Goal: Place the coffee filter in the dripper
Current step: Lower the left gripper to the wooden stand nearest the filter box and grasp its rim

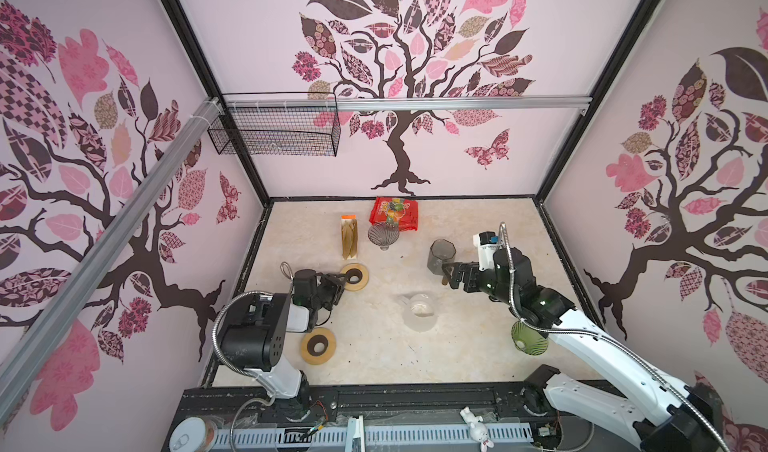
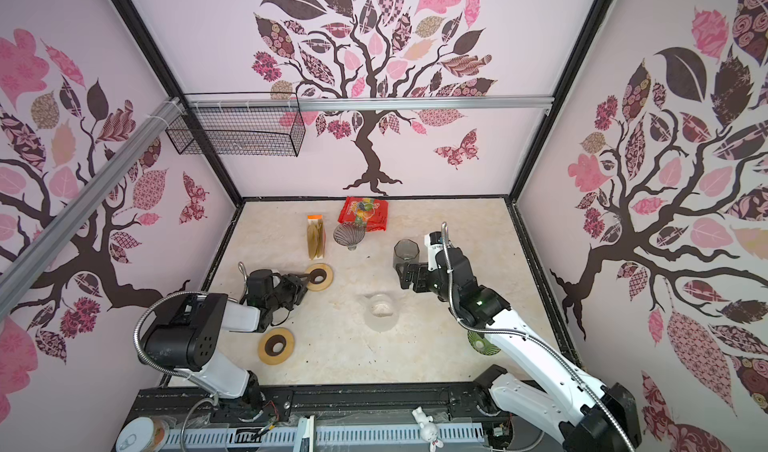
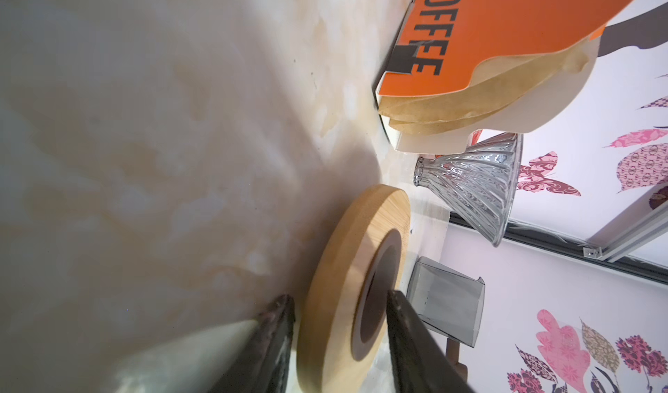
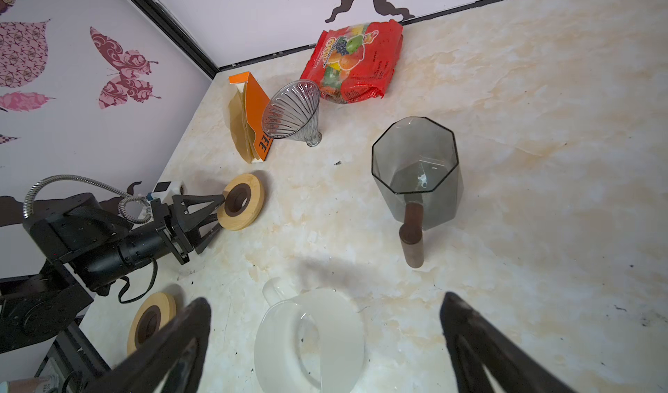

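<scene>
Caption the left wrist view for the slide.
Left gripper straddles wooden ring; filter box and glass dripper beyond.

left gripper (image 1: 343, 284) low, jaws half apart | right gripper (image 1: 445, 275) aloft, jaws wide (fully spread)

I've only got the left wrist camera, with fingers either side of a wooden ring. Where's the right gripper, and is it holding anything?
Observer: The right gripper hovers open beside the smoky octagonal pitcher, holding nothing.
Operator: Any other wooden ring out there?
Observer: Yes, a second wooden ring lies flat nearer the robot's base, beside the left arm.
Operator: Any dripper I can't see?
Observer: A green glass dripper lies partly hidden under the right arm.
</scene>
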{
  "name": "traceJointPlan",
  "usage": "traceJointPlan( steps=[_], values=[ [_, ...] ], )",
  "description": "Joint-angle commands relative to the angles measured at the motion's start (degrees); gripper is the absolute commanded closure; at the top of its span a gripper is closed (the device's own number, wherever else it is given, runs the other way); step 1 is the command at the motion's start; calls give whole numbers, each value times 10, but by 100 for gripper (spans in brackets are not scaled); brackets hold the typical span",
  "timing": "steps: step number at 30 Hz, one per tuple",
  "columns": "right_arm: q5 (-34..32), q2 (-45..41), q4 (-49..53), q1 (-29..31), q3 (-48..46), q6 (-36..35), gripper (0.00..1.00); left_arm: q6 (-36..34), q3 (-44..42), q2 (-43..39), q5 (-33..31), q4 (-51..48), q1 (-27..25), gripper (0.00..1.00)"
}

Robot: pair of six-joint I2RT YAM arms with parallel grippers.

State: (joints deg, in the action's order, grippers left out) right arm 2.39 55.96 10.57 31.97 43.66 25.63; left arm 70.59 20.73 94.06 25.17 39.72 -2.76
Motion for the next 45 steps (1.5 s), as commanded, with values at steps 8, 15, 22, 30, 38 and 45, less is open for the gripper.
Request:
traceJointPlan(
  steps=[8, 15, 22, 30, 38, 45],
  values=[
    [2, -6, -15, 2, -6, -4, 0, 1, -14, 19, 3, 20, 0, 65],
    [2, -2, -16, 3, -7, -3, 0, 13, -17, 34, 5, 50, 0, 77],
    [2, -1, -18, 2, -9, -2, 0, 21, -17, 44, 8, 75, 0, 88],
    [1, -1, -17, 2, -10, 0, 0, 33, -16, 55, 14, 87, -1, 100],
    [-9, -7, -16, 2, -13, 2, 0, 75, -25, 28, 32, 156, -6, 100],
    [-28, -21, -19, 2, -20, 7, 0, 66, -18, -78, 36, 101, -20, 100]
  ],
)
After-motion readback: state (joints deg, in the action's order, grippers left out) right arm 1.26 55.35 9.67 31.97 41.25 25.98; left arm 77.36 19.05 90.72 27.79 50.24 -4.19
